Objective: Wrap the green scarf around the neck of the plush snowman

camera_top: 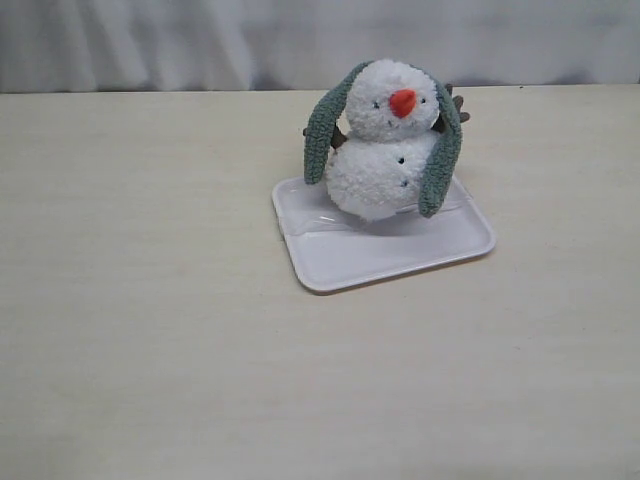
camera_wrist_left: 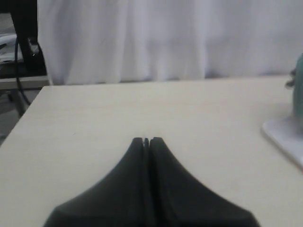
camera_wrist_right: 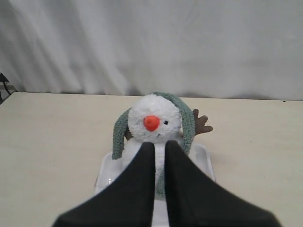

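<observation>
The plush snowman [camera_top: 385, 150] sits upright on a white tray [camera_top: 380, 255], orange nose facing forward. The green scarf [camera_top: 325, 135] lies over the top and back of its head like a hood, and both ends hang loose down the sides of the body. The neck crease [camera_top: 388, 140] shows bare at the front. Neither gripper appears in the exterior view. My right gripper [camera_wrist_right: 160, 144] faces the snowman [camera_wrist_right: 154, 118] from a distance, with a narrow gap between the fingers and nothing in it. My left gripper [camera_wrist_left: 147, 140] is shut and empty over bare table.
A pale wooden table [camera_top: 150, 300] stretches all round the tray, with a white curtain [camera_top: 200, 40] behind it. The left wrist view catches the tray corner [camera_wrist_left: 284, 135] and a sliver of scarf [camera_wrist_left: 299, 90] at its edge. Dark equipment [camera_wrist_left: 23, 38] stands beyond the table.
</observation>
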